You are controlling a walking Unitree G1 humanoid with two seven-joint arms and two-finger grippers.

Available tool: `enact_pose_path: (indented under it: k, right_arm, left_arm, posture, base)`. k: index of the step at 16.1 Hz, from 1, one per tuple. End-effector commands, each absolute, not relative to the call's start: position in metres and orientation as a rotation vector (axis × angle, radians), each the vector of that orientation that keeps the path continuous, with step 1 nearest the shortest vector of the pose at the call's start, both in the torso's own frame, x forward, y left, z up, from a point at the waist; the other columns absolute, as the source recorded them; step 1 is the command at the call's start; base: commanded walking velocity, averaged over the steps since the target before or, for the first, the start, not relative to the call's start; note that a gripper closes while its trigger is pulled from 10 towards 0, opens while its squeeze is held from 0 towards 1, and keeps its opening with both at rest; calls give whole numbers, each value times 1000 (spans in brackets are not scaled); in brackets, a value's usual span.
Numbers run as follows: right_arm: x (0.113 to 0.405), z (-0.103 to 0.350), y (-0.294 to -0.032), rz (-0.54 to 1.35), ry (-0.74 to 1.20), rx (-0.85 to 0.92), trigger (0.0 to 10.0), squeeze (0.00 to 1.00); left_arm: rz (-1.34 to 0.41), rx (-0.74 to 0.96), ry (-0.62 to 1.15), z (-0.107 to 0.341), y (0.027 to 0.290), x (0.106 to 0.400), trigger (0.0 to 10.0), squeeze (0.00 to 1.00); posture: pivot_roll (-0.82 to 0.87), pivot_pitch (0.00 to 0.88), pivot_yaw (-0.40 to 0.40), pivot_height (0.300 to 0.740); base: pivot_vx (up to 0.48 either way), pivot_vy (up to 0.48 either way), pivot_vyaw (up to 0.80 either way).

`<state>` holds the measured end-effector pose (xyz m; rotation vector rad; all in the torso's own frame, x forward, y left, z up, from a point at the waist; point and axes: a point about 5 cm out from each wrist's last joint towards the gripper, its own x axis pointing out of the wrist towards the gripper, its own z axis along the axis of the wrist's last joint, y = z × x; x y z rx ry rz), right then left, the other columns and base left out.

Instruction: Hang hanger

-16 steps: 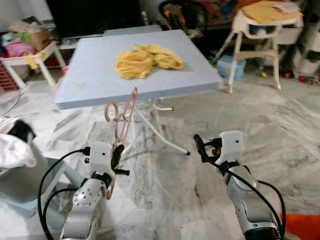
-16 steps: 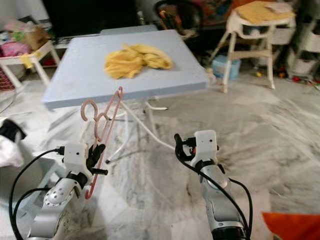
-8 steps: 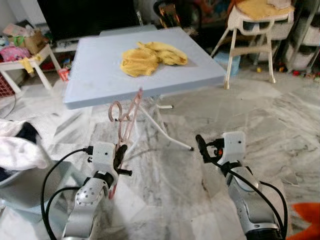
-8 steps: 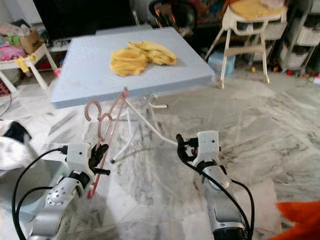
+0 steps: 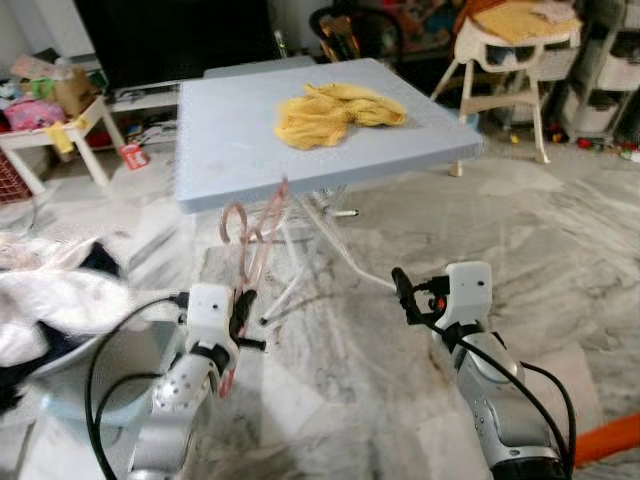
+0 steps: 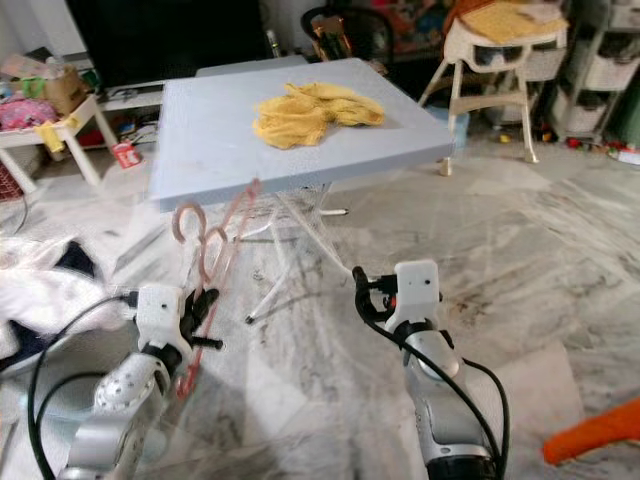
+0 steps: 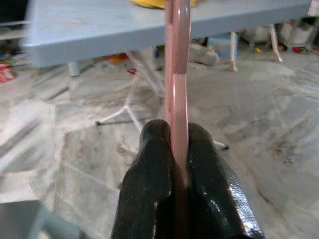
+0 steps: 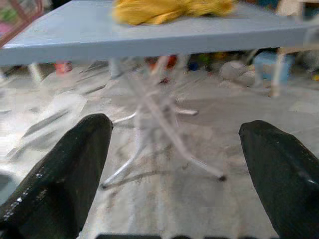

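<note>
Left wrist: hanger (image 7: 177, 84) seemingly reaching above table edge (image 7: 149, 42).

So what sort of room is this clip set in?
Most likely a lived-in family home, a living area with a marble floor. A folding blue table holds a yellow cloth, a child's high chair stands behind it, and laundry is piled at the left.

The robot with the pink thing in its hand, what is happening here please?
The robot stands on a marble floor, facing a blue table with a yellow cloth lying on top. Its left gripper has its jaws shut on a pink hanger, held upright with the hook end at the top, reaching above the table edge. The right gripper is held out in front with jaws open and holds nothing. The hanger is not hung anywhere yet.
</note>
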<state>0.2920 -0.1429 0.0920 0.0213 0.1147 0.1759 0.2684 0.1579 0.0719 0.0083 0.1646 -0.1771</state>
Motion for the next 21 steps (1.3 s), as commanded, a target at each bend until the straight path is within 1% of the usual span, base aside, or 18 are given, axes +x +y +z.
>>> enact_pose_path:
  k: [1, 4, 10, 12, 18, 21]
  right_arm:
    - [295, 99, -139, 190, 89, 17, 10000, 0]
    - [296, 100, -139, 189, 90, 16, 10000, 0]
    - [296, 100, -138, 192, 94, 12, 10000, 0]
    - [295, 99, -138, 192, 95, 12, 10000, 0]
    - [294, 98, -140, 190, 100, 5, 10000, 0]
    - [294, 98, -139, 194, 102, 4, 10000, 0]
  left_arm:
    - [-167, 10, 146, 76, 163, 271, 10000, 0]
    - [-180, -25, 150, 77, 163, 270, 10000, 0]
    - [-202, -38, 149, 76, 161, 268, 10000, 0]
    - [-212, -41, 149, 76, 160, 268, 10000, 0]
    - [-223, -41, 145, 77, 158, 270, 10000, 0]
    - [-226, -40, 147, 76, 158, 270, 10000, 0]
  posture:
    - [-124, 0, 67, 740]
    - [-124, 0, 65, 740]
    - [-125, 0, 65, 740]
    - [-130, 0, 65, 740]
    - [-134, 0, 67, 740]
    - [-134, 0, 67, 740]
  base:
    - [0, 0, 0]
    - [0, 0, 0]
    - [0, 0, -736]
    - [0, 0, 0]
    - [284, 0, 0]
    - [305, 0, -481]
